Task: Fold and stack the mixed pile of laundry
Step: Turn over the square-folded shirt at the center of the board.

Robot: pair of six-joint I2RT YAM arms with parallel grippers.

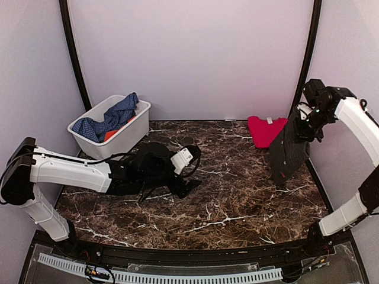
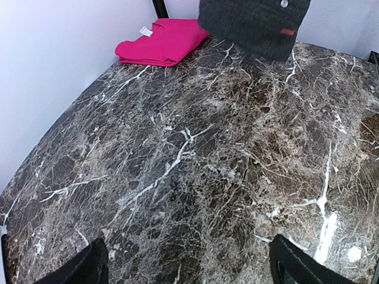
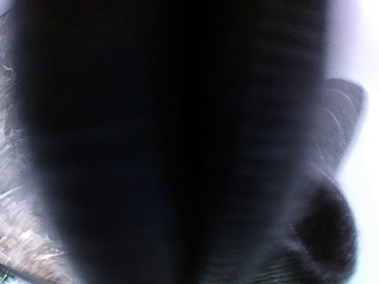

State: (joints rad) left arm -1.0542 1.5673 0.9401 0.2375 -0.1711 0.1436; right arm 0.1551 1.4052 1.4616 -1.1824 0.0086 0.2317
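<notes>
My right gripper (image 1: pixel 305 125) is shut on the top of the dark charcoal pinstriped shirt (image 1: pixel 288 151), which hangs down to the table at the right. Its fabric (image 3: pixel 177 136) fills the right wrist view and hides the fingers. The shirt's hem (image 2: pixel 254 23) shows at the top of the left wrist view. A folded red cloth (image 1: pixel 266 129) lies at the back right, beside the shirt; it also shows as the red cloth (image 2: pixel 163 41). My left gripper (image 1: pixel 194 171) stands open low over the middle of the table, nothing between its fingers (image 2: pixel 296 266).
A white bin (image 1: pixel 133 127) at the back left holds a blue checked garment (image 1: pixel 112 118) and an orange piece (image 1: pixel 110 135). The dark marble table (image 1: pixel 237 195) is ringed by pale walls and black poles (image 1: pixel 74 53).
</notes>
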